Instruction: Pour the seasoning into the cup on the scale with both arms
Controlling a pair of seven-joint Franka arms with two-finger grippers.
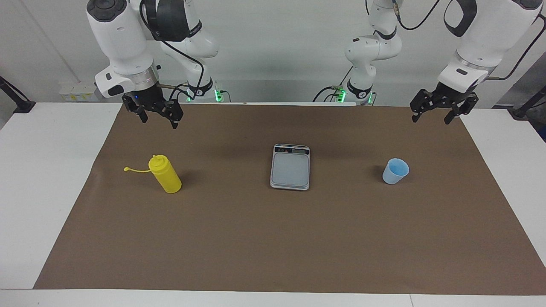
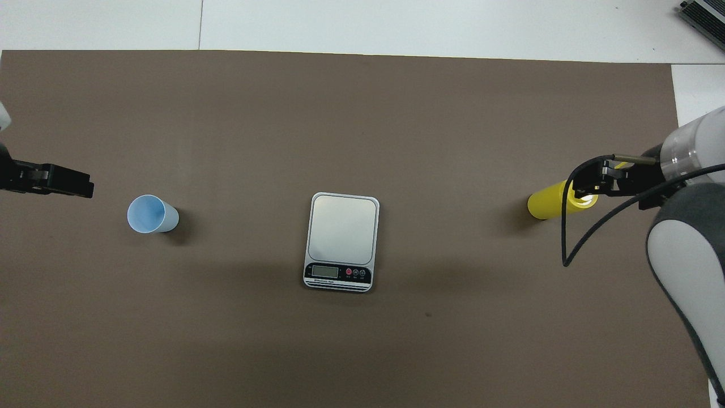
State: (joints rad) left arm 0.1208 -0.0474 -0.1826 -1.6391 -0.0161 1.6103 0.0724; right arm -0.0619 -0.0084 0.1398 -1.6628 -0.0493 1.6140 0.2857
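Hanging wide open and empty over the mat – right gripper [image 1: 157,114] nearest the upright seasoning [image 1: 165,174], left gripper [image 1: 440,111] nearest the cup [image 1: 395,171], scale [image 1: 290,167] between.

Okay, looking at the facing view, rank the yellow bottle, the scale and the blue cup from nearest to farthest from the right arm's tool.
From the right tool, open and raised at the right arm's end:
1. Yellow bottle, on the mat at the right arm's end.
2. Scale, mid-table.
3. Blue cup, at the left arm's end, where the open left tool waits.
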